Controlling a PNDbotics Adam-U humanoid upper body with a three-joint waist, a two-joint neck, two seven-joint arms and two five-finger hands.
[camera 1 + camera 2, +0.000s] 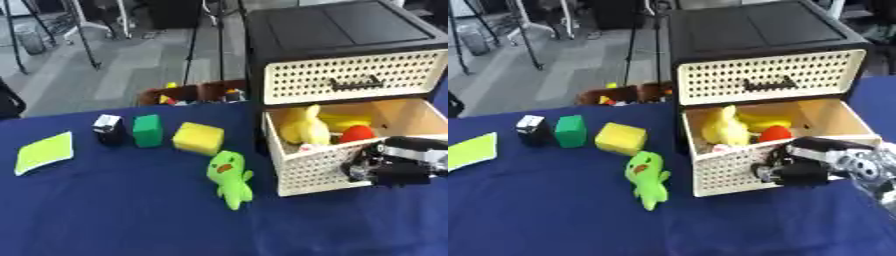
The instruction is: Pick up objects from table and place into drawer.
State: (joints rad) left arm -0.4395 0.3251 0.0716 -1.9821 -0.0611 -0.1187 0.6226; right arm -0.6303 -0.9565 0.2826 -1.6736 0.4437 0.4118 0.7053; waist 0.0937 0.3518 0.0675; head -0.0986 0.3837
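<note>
Resting at the open drawer's (315,167) front edge, the right hand (802,167) has its fingers curled, though what they hold, if anything, cannot be told.

right hand (798,167) fingers blurred at drawer (728,175) front, small item (719,148) inside unclear

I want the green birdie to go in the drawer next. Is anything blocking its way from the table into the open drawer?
Nothing lies on the cloth between the green bird toy and the open drawer. But the drawer's front wall faces it, so it must be lifted over. The right hand sits at that front edge, and toys already fill part of the inside.
</note>
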